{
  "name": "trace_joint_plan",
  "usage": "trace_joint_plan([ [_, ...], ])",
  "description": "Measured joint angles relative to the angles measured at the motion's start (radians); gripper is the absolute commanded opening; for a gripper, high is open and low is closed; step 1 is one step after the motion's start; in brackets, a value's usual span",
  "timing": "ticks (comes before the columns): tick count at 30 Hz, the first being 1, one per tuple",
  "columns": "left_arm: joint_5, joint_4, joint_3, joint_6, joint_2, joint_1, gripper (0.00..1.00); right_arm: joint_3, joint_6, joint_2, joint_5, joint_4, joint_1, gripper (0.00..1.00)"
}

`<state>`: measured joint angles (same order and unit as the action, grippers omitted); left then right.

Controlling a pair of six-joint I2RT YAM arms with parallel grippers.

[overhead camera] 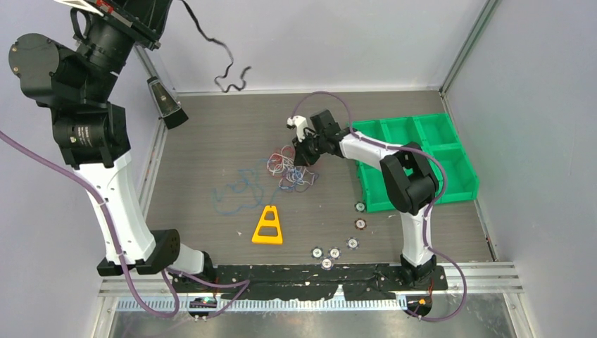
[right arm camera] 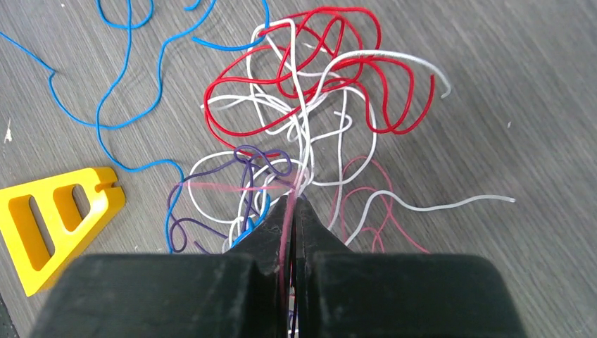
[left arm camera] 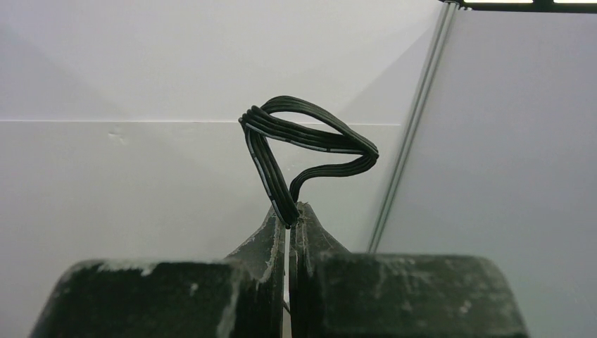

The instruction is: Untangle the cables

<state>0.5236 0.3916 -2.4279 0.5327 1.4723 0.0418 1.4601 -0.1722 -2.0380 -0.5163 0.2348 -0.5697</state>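
Well, cables (right arm camera: 303, 141) in right claw (right arm camera: 294, 201)

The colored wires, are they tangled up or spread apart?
Tangled: the cables loop through one another in one bundle, pinched by the right gripper.

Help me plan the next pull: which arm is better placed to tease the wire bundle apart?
Right. The right gripper is down at the cables, shut on strands at the tangle's edge. The left gripper is raised off the table, shut on a black ribbon cable.
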Motion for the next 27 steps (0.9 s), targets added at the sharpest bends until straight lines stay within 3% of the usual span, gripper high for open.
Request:
trace_joint_plan([
  [2,-0.024,0.0,0.0,-0.016,-0.005,0.002,0.0,-0.002,-0.01,-0.005,-0.001,0.013,0.0,0.09],
  [4,-0.035,0.0,0.008,-0.021,-0.01,0.004,0.0,-0.003,-0.015,-0.005,-0.002,0.03,0.0,0.52],
  [6,-0.034,0.0,0.025,-0.022,-0.019,0.005,0.0,0.003,-0.024,-0.005,-0.006,0.06,0.0,0.71],
  [9,-0.018,-0.007,0.101,-0.017,-0.051,0.005,0.0,0.058,-0.046,-0.007,-0.011,0.149,0.0,0.88],
  [10,-0.01,-0.01,0.143,-0.016,-0.068,0.005,0.0,0.082,-0.053,-0.003,-0.013,0.169,0.0,1.0],
  [20,0.068,-0.021,0.513,0.01,-0.133,-0.019,0.0,0.172,-0.071,0.297,-0.138,0.275,0.0,0.95],
  [27,0.1,-0.023,0.582,0.017,-0.132,-0.126,0.0,0.242,0.024,0.449,-0.209,0.219,0.0,0.95],
])
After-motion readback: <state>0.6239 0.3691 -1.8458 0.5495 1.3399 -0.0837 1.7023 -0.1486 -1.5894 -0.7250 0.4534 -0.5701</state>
